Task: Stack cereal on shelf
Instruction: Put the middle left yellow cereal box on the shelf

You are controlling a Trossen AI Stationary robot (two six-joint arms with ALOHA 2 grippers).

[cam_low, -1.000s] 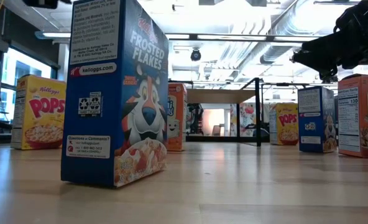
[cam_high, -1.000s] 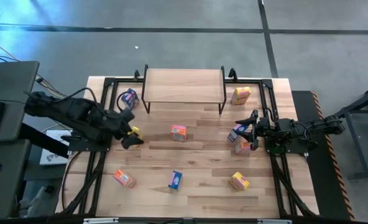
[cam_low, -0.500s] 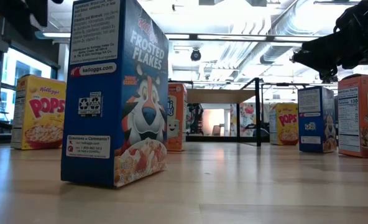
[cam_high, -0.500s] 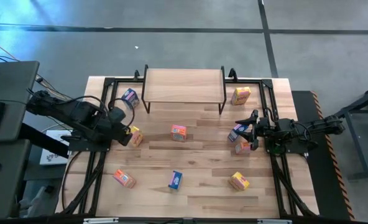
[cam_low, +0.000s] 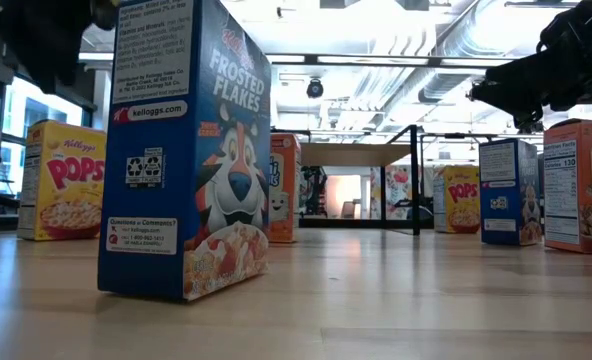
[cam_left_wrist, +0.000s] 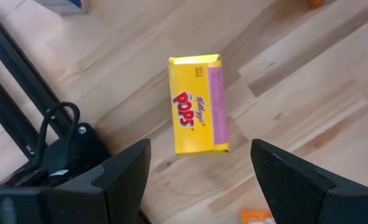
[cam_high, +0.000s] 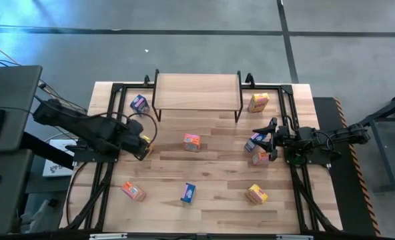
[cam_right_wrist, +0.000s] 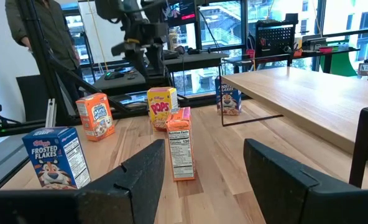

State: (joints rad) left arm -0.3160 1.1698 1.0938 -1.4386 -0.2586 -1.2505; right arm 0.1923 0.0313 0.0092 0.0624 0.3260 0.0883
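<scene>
Left hand (cam_high: 143, 144) hovers with fingers spread wide and nothing between them, directly over the yellow box (cam_left_wrist: 197, 104) at about nine o'clock on the worktop (cam_high: 217, 193). In the left wrist view that box stands centred between the two fingers, which suggests the hand is lined up to come down and grasp it; no contact is visible yet.

The right hand (cam_high: 264, 139) waits near three o'clock, close beside a blue box (cam_high: 253, 142) and an orange box (cam_high: 260, 158). Its fingers stand apart and hold nothing.

The shelf (cam_high: 197, 91) sits at twelve o'clock, and its plank top carries no boxes, so the stacking seems barely begun. Nine boxes show on the worktop around it:
- another blue box (cam_high: 139, 103) at about ten o'clock, just beside the shelf's leg
- a second yellow box (cam_high: 258, 102) at about two o'clock
- an orange one (cam_high: 191, 141) near the centre
- an orange one (cam_high: 133, 191) at seven o'clock
- a blue one (cam_high: 188, 193) at six o'clock
- a yellow one (cam_high: 256, 194) at five o'clock

Most stand well apart from one another, probably so each hand can reach its own side without crowding.
</scene>
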